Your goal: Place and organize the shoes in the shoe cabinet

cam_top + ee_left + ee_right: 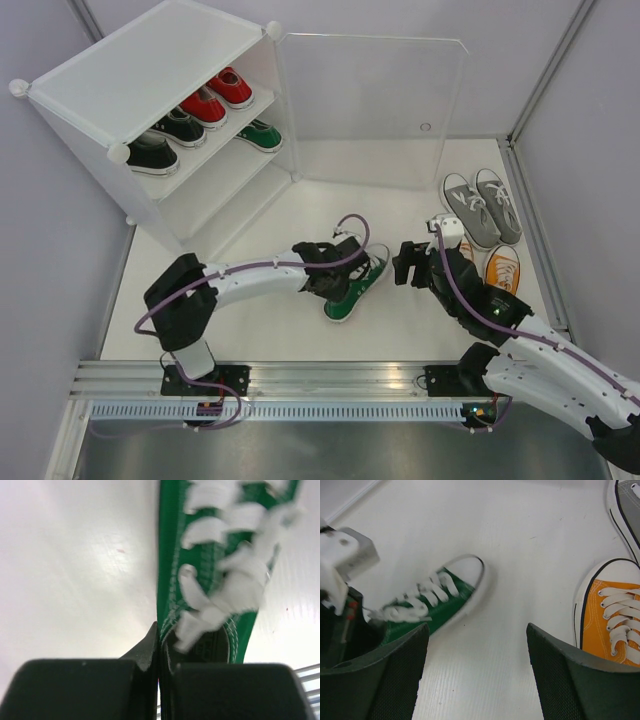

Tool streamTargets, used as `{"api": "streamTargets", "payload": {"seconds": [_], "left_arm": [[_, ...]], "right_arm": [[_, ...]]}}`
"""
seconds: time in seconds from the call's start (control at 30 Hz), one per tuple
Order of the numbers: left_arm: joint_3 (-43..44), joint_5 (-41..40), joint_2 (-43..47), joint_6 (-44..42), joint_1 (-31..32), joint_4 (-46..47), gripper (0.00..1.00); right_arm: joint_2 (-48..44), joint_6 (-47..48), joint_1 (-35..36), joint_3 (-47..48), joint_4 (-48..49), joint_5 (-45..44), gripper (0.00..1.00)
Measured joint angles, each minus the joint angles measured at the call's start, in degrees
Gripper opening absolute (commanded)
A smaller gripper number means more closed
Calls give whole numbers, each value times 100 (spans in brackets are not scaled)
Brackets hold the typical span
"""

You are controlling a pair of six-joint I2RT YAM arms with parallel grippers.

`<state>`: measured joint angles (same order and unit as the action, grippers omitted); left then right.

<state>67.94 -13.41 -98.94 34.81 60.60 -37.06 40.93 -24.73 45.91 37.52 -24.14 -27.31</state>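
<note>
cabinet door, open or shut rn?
Open. The clear door panel stands swung wide, away from the front of the shoe cabinet, leaving that front uncovered.

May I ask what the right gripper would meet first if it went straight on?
Probably the toe of the green shoe, lying in line with the open right gripper; depth is unclear, so the table may come first.

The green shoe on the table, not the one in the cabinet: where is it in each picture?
Top external: middle of the picture, green shoe under the left gripper.
Left wrist: fills the upper right, its side pinched between the fingers.
Right wrist: left of centre, toe pointing up and right.
Shared landmark: the left gripper, shut on the shoe.
</note>
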Motion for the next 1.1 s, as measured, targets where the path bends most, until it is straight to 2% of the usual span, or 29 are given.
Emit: {"api": "streamTargets", "payload": {"seconds": [0.3,0.5,0.63,0.83,1.1], "left_arm": [[-9,-1235,1587,1576,-535,-850,2],[195,-2020,2079,2527,-824,-1753,2],[273,-2406,2229,2992,-1394,-2072,2],[619,-3167,2253,3499,-1884,-2341,2],[1475,-3532,1644,3770,-2734,-2409,2]], "right_arm": [[-28,0,0,-2,17,2,83],[-74,0,0,-11,31,22,83],[-74,0,0,-13,55,46,83],[-90,0,0,-24,61,66,83],[-168,0,4,-44,63,177,83]]}}
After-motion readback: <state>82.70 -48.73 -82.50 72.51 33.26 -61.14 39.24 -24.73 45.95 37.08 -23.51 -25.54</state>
